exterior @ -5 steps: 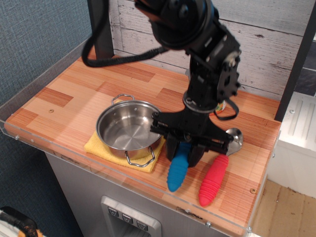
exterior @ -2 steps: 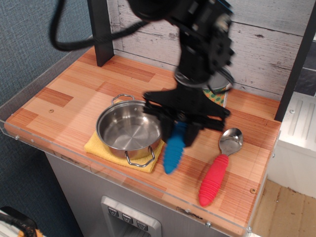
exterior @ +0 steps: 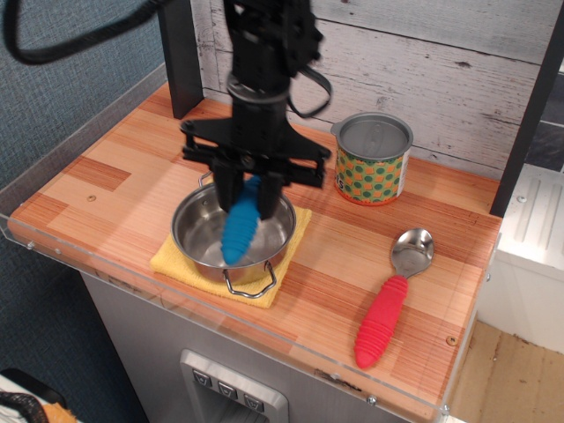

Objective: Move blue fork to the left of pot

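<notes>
My gripper (exterior: pixel 251 187) is shut on the blue fork (exterior: pixel 240 227), holding it by the upper end so the ribbed blue handle hangs down. The tines are hidden between the fingers. The fork is lifted off the table and hangs above the steel pot (exterior: pixel 203 236), over its right half. The pot is shallow, round and shiny, with two wire loop handles, and it stands on a yellow cloth (exterior: pixel 172 262) near the table's front edge.
A patterned tin can (exterior: pixel 372 160) stands at the back right by the plank wall. A red-handled spoon (exterior: pixel 388 307) lies at the front right. A dark post (exterior: pixel 180 57) rises at the back left. Clear plastic guards (exterior: pixel 53 225) line the table's front and right edges.
The gripper has lifted the blue fork from the table right of the pot and carried it left, so it now hangs over the pot. The tin can has come into view.
</notes>
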